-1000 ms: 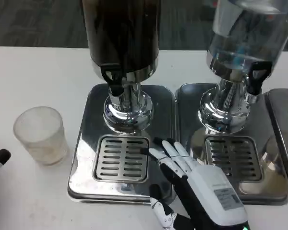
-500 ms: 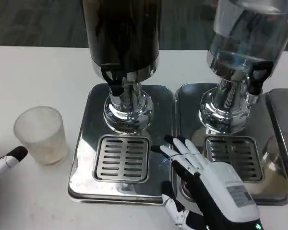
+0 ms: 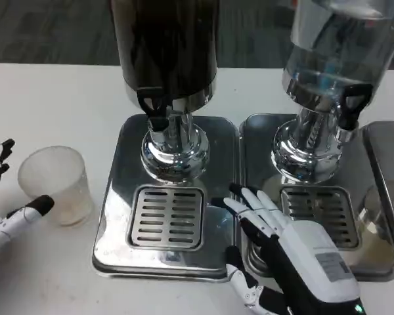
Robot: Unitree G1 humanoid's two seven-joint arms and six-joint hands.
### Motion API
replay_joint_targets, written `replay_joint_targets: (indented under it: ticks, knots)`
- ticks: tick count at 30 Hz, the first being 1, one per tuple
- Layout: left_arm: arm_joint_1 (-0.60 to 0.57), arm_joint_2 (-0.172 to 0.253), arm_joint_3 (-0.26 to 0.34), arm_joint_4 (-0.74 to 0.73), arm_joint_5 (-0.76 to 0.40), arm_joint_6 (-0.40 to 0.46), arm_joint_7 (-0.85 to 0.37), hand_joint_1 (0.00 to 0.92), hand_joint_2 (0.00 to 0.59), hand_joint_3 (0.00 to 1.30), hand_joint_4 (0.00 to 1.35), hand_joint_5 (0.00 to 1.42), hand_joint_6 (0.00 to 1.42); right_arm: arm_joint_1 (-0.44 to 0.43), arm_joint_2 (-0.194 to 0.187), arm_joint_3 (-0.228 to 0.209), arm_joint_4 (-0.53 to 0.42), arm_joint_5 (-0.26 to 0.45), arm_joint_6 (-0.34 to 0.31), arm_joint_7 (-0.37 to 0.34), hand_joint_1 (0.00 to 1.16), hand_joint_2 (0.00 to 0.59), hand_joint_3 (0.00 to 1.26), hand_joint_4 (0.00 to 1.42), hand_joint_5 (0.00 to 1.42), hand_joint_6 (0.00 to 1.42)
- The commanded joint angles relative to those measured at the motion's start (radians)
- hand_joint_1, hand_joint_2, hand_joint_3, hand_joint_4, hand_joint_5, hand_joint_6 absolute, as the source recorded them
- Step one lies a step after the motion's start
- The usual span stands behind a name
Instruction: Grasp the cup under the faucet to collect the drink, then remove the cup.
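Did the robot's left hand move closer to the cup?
Yes. The left hand has come in from the picture's left edge, its fingers now beside the frosted plastic cup, which stayed put.

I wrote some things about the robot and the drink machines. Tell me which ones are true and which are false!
1. The cup stands under the dark dispenser's tap. False: it stands on the white table, left of the drip tray.
2. The left hand has fingers on both sides of the cup. False: no finger is on its right side.
3. The right hand holds the cup. False: it holds nothing.
4. The dark dispenser stands left of the clear dispenser. True.
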Motion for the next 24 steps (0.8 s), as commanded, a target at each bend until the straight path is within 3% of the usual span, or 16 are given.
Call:
replay_joint_targets:
  ticks: [1, 24]
  knots:
    - [-0.028, 0.007, -0.019, 0.023, -0.01, -0.009, -0.041, 0.118, 0.042, 0.0, 0.0, 0.04, 0.04, 0.003, -0.002, -0.005, -0.016, 0.009, -0.012, 0.007, 0.48, 0.585, 0.17, 0.04, 0.03, 0.16]
    - [-0.139, -0.002, -0.081, 0.093, 0.009, 0.029, -0.101, 0.112, 0.033, 0.0, 0.0, 0.02, 0.03, 0.014, -0.003, -0.012, -0.03, 0.016, -0.004, 0.017, 0.49, 0.586, 0.17, 0.04, 0.03, 0.17]
